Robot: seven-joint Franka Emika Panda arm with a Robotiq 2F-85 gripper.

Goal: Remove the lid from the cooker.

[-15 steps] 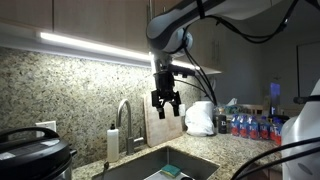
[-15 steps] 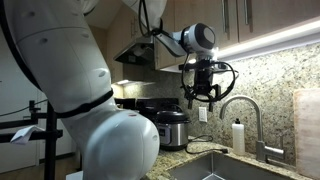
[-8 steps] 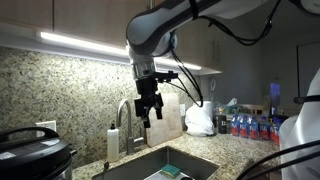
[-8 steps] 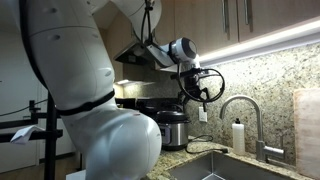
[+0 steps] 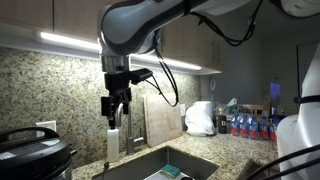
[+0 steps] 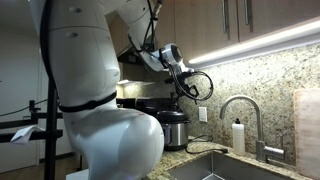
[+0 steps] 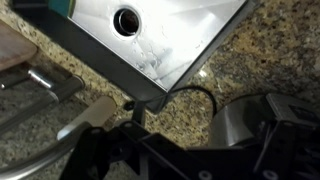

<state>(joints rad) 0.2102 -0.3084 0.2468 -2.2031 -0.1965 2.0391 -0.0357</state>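
The cooker (image 5: 40, 163) stands at the bottom left on the granite counter, with its black domed lid (image 5: 28, 141) on top. It also shows in an exterior view (image 6: 172, 131), with the lid (image 6: 166, 113) on it. My gripper (image 5: 115, 110) hangs open and empty high above the counter, between the sink and the cooker and well clear of the lid. In an exterior view (image 6: 186, 88) it is above and right of the cooker. In the wrist view my dark fingers (image 7: 180, 160) fill the bottom, and a silver round shape (image 7: 240, 125) at right looks like the cooker's side.
The steel sink (image 5: 165, 163) lies below and right of the gripper, with a faucet (image 6: 243, 112) and a soap bottle (image 5: 113, 142) behind it. A cutting board (image 5: 160, 118) leans on the backsplash. Bottles (image 5: 250, 126) stand at far right. Cabinets hang overhead.
The gripper has swung sideways from over the sink toward the cooker, at about the same height. It stays open and empty. The lid and cooker have not moved.
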